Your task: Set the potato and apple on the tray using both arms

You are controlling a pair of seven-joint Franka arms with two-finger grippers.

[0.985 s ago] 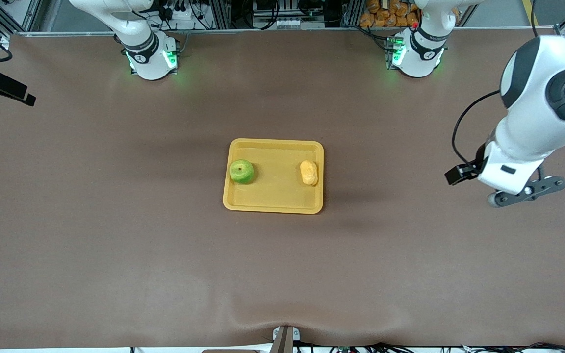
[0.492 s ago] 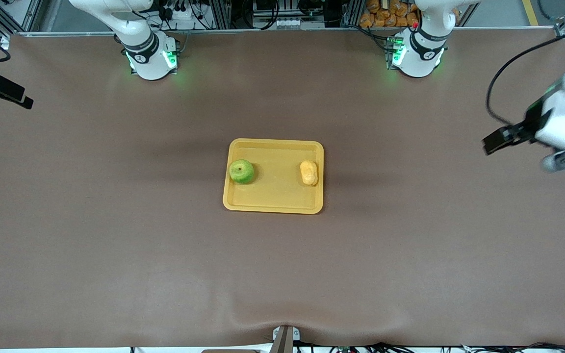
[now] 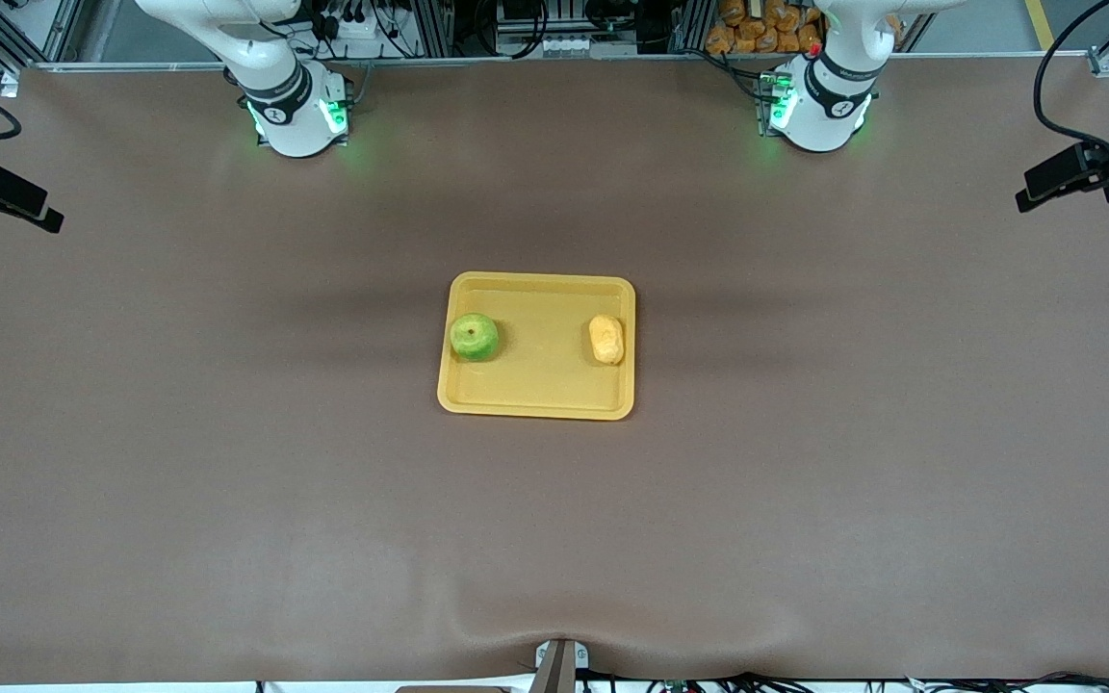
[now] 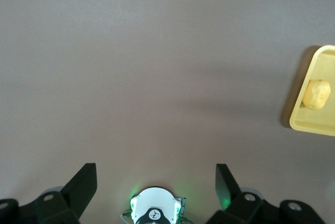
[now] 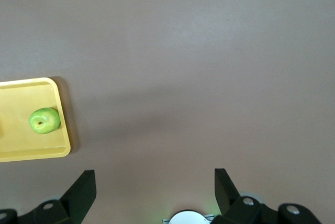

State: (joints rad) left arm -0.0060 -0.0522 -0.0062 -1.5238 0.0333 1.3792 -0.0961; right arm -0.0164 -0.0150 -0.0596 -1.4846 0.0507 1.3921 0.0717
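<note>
Left tool (image 4: 154,182) has swung up from the surface's (image 3: 227,481) left-arm edge, fingers apart, empty. Right tool (image 5: 154,182) likewise apart, over its own edge. Apple (image 3: 474,337) and potato (image 3: 606,339) sit on tray (image 3: 535,404), mid-surface. Risk: apple rolling off if the tray gets jolted.

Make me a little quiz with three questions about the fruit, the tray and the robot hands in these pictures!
1. True or false: the apple and the potato both lie on the tray.
2. Which one lies toward the left arm's end of the tray? A) the apple B) the potato
3. Fill in: the left gripper and the right gripper are both ____, holding nothing.

Key: 1 true; 2 B; 3 open. Both grippers hang high over bare table, away from the tray.
</note>
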